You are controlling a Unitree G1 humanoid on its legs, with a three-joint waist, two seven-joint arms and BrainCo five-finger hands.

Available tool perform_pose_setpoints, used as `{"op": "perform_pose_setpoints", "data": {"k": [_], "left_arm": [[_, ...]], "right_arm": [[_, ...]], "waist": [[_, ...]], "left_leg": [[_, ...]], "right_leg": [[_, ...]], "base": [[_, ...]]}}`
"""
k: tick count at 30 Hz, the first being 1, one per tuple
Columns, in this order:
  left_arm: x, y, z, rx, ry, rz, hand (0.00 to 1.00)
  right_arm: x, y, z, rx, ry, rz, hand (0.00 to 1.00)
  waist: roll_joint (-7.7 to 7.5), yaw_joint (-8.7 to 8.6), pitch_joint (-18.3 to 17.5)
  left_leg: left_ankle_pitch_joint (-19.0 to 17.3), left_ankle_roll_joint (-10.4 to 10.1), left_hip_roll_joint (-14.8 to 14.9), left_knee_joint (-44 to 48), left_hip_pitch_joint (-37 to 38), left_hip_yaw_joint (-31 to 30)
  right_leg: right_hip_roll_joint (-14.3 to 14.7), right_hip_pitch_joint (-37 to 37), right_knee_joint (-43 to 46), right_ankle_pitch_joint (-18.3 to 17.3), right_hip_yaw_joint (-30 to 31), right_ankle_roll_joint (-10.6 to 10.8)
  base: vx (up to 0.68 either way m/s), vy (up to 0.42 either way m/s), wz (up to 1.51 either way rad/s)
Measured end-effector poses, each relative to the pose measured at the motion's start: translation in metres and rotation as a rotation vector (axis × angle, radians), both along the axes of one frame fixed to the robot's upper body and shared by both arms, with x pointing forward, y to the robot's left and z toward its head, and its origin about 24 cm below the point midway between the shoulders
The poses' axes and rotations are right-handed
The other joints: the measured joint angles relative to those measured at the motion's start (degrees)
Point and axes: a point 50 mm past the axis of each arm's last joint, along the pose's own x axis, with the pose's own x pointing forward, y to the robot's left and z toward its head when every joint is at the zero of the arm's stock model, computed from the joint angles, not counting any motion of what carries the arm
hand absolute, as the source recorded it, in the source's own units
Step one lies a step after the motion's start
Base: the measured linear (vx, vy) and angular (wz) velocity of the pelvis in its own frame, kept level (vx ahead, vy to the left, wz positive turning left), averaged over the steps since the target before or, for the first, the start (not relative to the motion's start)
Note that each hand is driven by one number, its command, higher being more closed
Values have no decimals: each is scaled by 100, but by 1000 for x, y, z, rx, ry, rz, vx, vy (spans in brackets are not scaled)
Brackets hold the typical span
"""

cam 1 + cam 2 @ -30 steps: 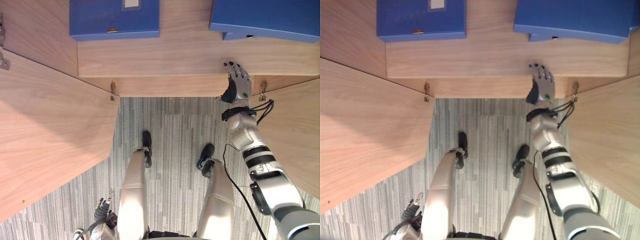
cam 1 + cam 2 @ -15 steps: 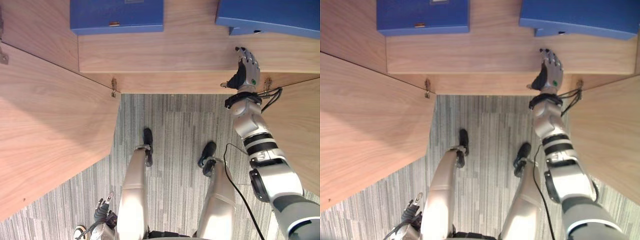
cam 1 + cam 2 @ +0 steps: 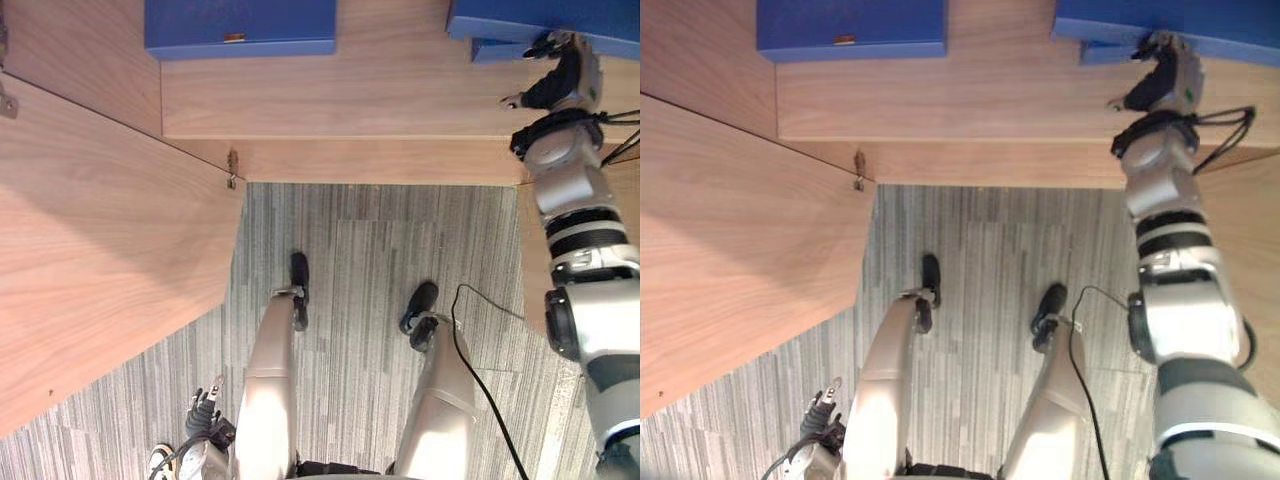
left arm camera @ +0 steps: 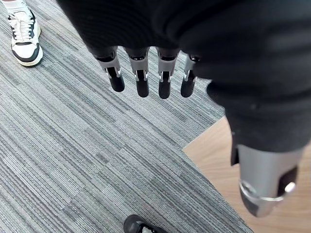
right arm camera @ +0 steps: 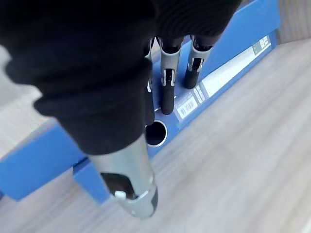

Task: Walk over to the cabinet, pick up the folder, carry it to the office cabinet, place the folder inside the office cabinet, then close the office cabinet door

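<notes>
"Grey striped carpet (image 3: pixel 350 250) underfoot, and past it a wooden shelf (image 3: pixel 380 90) of the cabinet, doors swung open on either side. The left door (image 3: pixel 100 250) is that big panel. What lies on the shelf?"

"Three blue folders, all flat, one well apart from a stacked pair. The left folder (image 3: pixel 240 25) sits toward the shelf's left end, back from the front edge. The stacked pair (image 5: pixel 233 53) lies at the right end, a spine with a label and a round finger hole (image 5: pixel 155 133) turned toward the front edge."

"And the right hand?"

"The right hand (image 3: pixel 565 78) reaches across the shelf to that right pair. Its fingers (image 5: pixel 167 87) are stretched straight across the spine beside the hole, and the thumb (image 5: pixel 129 179) stands apart over bare wood. Nothing is gripped. Whether the tips actually rest on the spine I can't tell."

"The left hand?"

"Low at the robot's side, over the carpet. The left hand (image 4: pixel 141 80) hangs with fingers loose and straight, holding nothing. A person's white shoe (image 4: pixel 22 31) stands on the carpet near it."
</notes>
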Motion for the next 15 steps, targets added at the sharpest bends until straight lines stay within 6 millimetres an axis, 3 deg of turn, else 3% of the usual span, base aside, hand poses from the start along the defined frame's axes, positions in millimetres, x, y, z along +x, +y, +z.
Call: {"op": "perform_pose_setpoints", "data": {"k": [7,15], "left_arm": [[6,-2,4,-7,-35,9,0],[11,-6,5,-17,-49,-1,0]], "right_arm": [[-15,-18,43,-9,-107,-34,0],[-14,-26,35,14,-70,-57,0]], "waist": [[97,-9,34],[146,-38,52]], "left_leg": [[-43,8,-17,224,-177,-4],[-42,-9,-3,374,-338,-25]], "right_leg": [[-100,-198,271,-104,62,111],[-109,-368,423,-124,95,135]], "base": [[-13,6,2],[0,0,0]]}}
